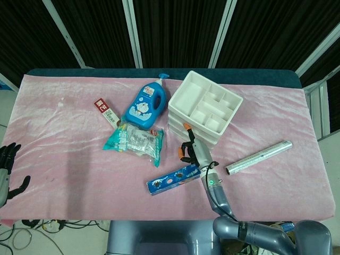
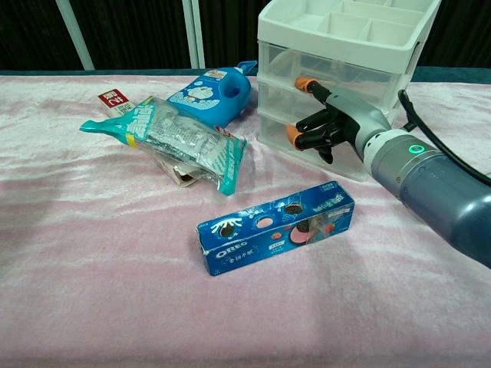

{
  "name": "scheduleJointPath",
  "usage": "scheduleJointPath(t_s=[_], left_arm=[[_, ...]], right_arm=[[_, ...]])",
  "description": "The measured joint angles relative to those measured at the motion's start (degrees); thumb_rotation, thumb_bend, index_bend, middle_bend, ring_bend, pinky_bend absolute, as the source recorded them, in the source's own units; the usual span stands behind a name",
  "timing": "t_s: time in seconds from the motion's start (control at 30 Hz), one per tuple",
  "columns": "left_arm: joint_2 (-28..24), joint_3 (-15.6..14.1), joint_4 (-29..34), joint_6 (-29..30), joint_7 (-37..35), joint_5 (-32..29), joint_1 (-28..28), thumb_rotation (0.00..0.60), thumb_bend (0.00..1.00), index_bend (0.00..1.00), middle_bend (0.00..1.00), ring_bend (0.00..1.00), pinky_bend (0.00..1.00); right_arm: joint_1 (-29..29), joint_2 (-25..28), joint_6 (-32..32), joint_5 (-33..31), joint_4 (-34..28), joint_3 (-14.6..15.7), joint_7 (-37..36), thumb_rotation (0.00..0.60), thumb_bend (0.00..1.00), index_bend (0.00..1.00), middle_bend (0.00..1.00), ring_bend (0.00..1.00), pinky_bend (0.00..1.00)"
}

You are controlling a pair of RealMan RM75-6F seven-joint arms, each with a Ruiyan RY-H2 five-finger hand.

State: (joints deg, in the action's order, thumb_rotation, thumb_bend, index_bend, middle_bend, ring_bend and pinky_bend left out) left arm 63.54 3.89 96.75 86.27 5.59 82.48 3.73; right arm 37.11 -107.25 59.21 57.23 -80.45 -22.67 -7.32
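Fingers at the drawer unit

My right hand [image 2: 330, 126], dark fingers curled together holding nothing, hovers beside the glossy translucent plastic drawer unit [image 2: 303, 96]; the rectangular blue cardboard Oreo box [image 2: 276, 228] lies just below on fuzzy pink worktop [image 2: 92, 253].

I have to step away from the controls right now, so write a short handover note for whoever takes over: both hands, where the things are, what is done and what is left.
Right hand: raised in front of the white plastic drawer organiser, one finger stretched toward its drawer fronts, the rest curled in, holding nothing; contact with the drawers cannot be told.
Left hand: at the table's left edge over the pink cloth, holding nothing, fingers apart.
Things: the blue Oreo biscuit box lies flat just in front of the right hand, untouched. The drawers look closed.
Done: nothing picked up or opened.
Left: the organiser and the box are unhandled.
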Motion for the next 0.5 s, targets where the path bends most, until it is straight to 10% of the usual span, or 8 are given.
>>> scheduleJointPath(t_s=[0.5], left_arm=[[0.17, -0.06, -0.02, 0.41, 0.4, 0.15, -0.15, 0.6, 0.34, 0.08, 0.05, 0.04, 0.1]], right_arm=[[-0.45, 2.51, -2.04, -1.22, -2.5, -0.62, -1.02, 0.6, 0.48, 0.0, 0.75, 0.89, 0.8]])
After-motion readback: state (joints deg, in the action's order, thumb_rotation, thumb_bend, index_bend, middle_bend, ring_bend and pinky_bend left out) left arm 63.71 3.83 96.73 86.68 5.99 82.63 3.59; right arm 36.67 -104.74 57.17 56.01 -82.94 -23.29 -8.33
